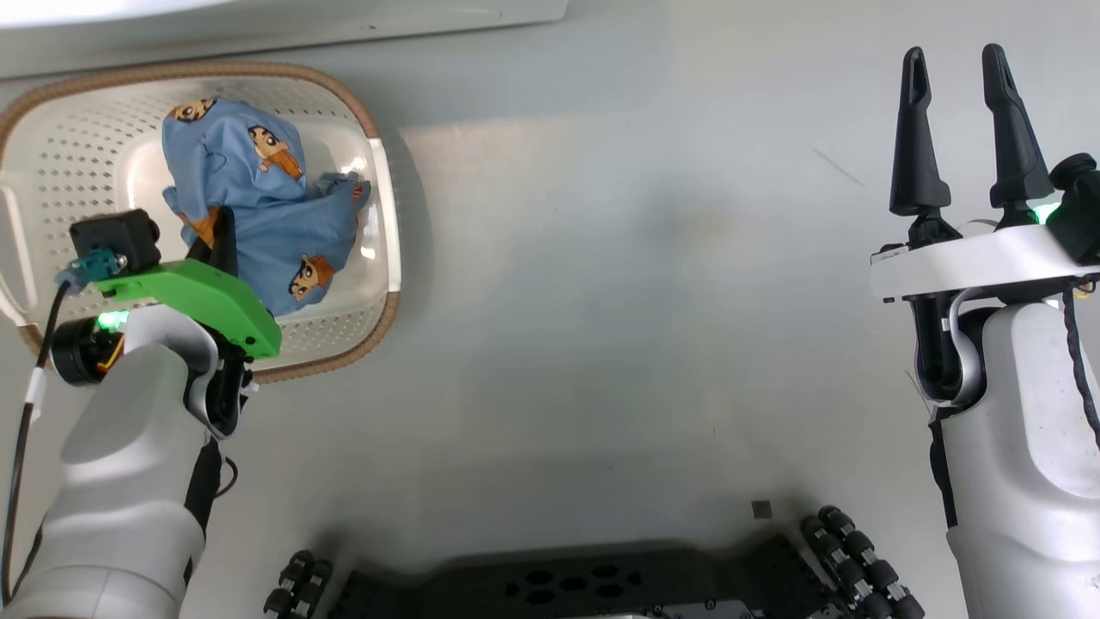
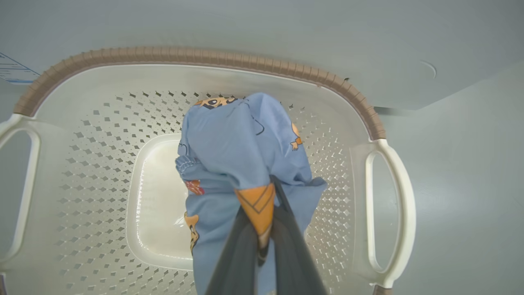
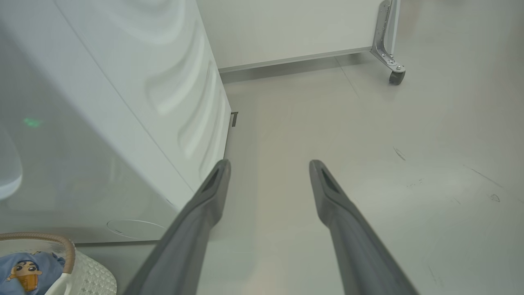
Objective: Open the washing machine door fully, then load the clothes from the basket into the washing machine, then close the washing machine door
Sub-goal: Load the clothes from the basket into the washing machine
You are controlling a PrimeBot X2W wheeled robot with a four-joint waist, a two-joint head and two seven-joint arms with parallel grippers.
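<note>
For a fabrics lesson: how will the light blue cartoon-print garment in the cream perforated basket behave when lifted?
Probably floppy: the light blue printed garment is bunched in folds, so should drape. Likely light: the left gripper pinches one orange patch. A trailing fold might snag the rim of the cream perforated basket.
</note>
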